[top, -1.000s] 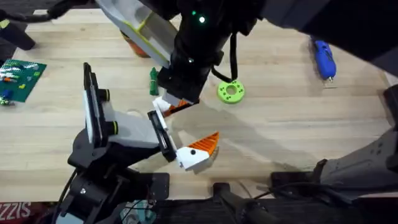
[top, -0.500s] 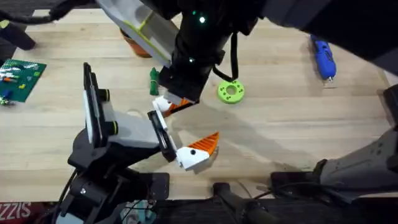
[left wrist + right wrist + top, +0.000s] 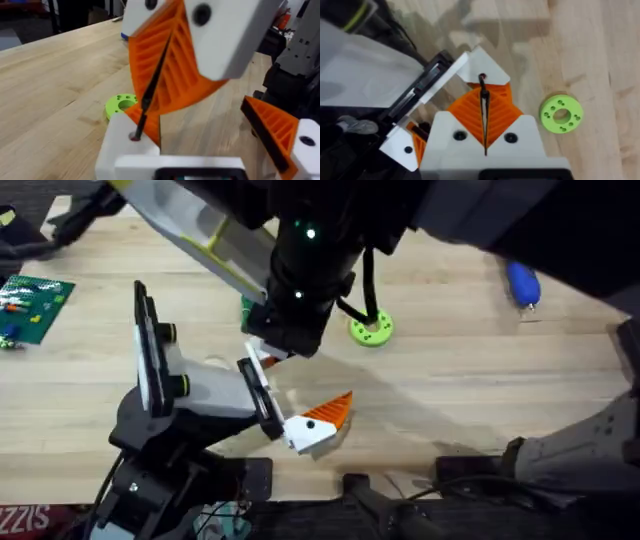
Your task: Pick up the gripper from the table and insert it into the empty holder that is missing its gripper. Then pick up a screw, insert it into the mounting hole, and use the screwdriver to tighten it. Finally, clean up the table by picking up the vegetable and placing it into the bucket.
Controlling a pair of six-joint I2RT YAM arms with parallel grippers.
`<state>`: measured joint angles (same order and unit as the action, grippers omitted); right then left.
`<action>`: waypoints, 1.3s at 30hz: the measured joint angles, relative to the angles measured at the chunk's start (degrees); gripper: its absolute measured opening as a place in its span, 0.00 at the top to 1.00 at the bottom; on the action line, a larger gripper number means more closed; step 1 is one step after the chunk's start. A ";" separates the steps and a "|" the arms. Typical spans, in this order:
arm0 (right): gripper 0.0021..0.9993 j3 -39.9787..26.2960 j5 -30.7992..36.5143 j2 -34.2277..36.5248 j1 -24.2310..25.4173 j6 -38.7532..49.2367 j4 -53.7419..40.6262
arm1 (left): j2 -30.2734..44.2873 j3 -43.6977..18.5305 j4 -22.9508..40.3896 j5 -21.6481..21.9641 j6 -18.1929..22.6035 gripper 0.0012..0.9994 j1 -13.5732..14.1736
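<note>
Overhead: right gripper (image 3: 268, 352), centre frame, fingers pressed together pinching a thin screw (image 3: 483, 112) at the holder (image 3: 200, 390); left gripper's state cannot be told.

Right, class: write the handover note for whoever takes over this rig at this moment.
Right gripper: shut on a thin screw, at the holder, by its mounting hole.
Left gripper: state unclear.
Screwdriver: on the table, far right, untouched.
Vegetable: on the table beside the arm.
Done: gripper picked up and seated.
Left: insert and tighten the screw, put the vegetable in the bucket.
</note>
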<state>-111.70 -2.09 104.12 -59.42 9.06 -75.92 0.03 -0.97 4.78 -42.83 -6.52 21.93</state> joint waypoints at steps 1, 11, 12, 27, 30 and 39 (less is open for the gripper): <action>0.99 0.00 0.64 0.00 0.00 0.01 -0.09 | 0.00 0.00 0.00 0.00 0.00 0.02 0.00; 0.99 0.00 3.71 -0.02 0.02 0.00 -0.11 | 0.00 0.00 0.00 0.01 0.00 0.02 0.00; 0.99 0.00 3.79 -0.02 0.02 0.01 -0.12 | 0.00 0.00 0.00 0.00 0.00 0.02 0.00; 0.99 0.00 3.97 -0.02 -2.03 0.01 -0.07 | 0.00 0.00 0.00 0.01 0.01 0.02 0.00; 0.99 0.00 4.03 -0.01 -2.29 0.01 -0.07 | 0.01 0.00 0.00 0.00 0.01 0.02 0.00; 0.99 0.00 4.03 -0.01 -2.28 0.01 -0.07 | 0.00 0.00 0.00 0.00 0.00 0.02 0.00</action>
<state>-111.70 1.93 104.10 -61.70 9.07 -75.99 0.03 -0.97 4.78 -42.83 -6.52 21.93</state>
